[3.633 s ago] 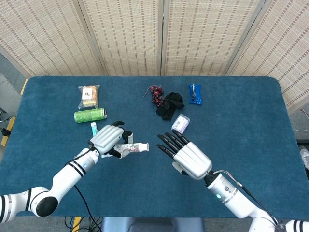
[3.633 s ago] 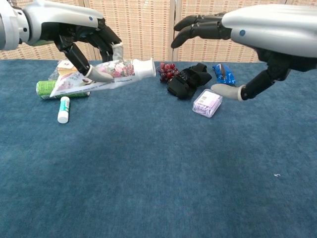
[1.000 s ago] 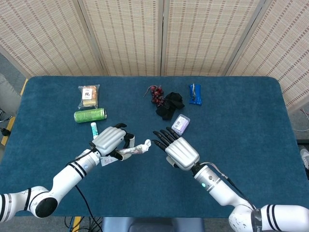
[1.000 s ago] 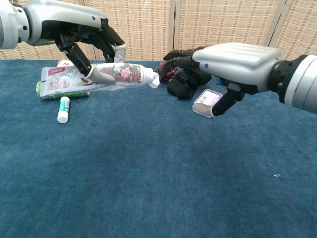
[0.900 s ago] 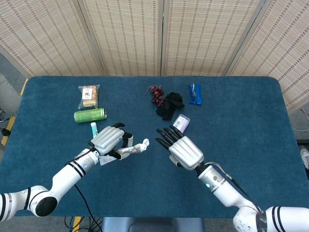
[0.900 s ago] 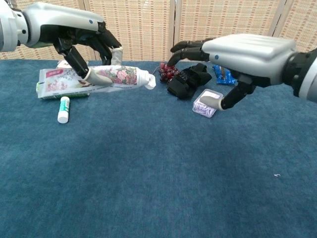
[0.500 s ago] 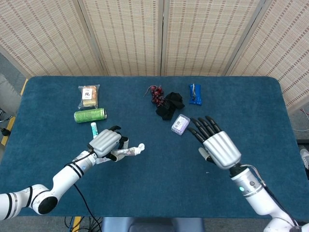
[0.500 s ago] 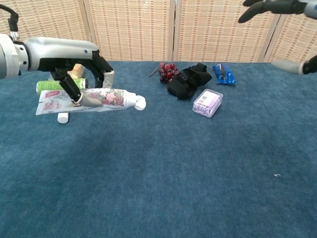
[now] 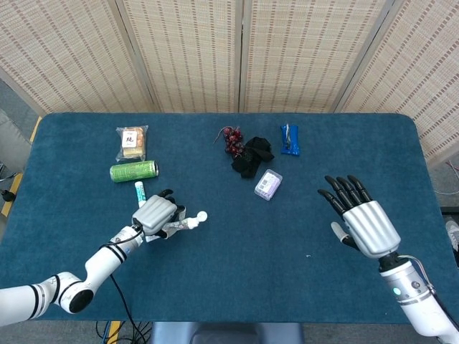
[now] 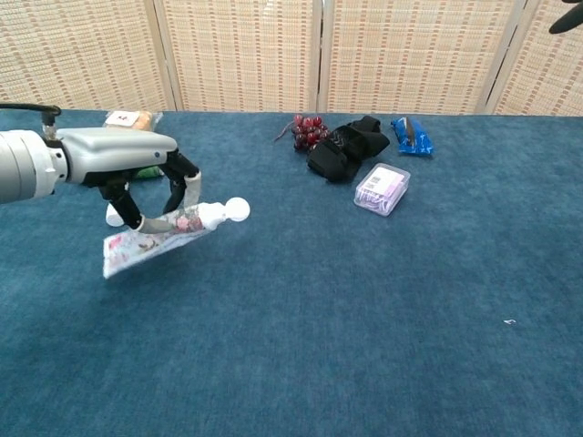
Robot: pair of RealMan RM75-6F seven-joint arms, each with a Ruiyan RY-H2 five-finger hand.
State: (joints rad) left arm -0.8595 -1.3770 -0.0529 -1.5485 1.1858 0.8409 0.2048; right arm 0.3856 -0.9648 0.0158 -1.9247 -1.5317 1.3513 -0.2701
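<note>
My left hand (image 9: 155,214) (image 10: 127,164) grips a floral-printed tube (image 10: 162,232) with a white cap (image 10: 236,209), holding it low over the blue table (image 9: 237,258) at the front left. The capped end (image 9: 201,215) points toward the table's middle. My right hand (image 9: 362,218) hangs open above the right side of the table, fingers spread, holding nothing. In the chest view only a dark fingertip (image 10: 565,20) of it shows at the top right corner.
A green can (image 9: 133,170), a wrapped snack (image 9: 132,141) and a small white-green stick (image 9: 139,191) lie at the left. Red grapes (image 9: 232,137), a black glove (image 9: 251,156), a blue packet (image 9: 289,139) and a small lilac box (image 9: 268,184) lie at the back middle.
My right hand came close to the tube's cap, then drew back to the right and rose. My left hand lowered the tube toward the table and kept its cap pointing toward the middle.
</note>
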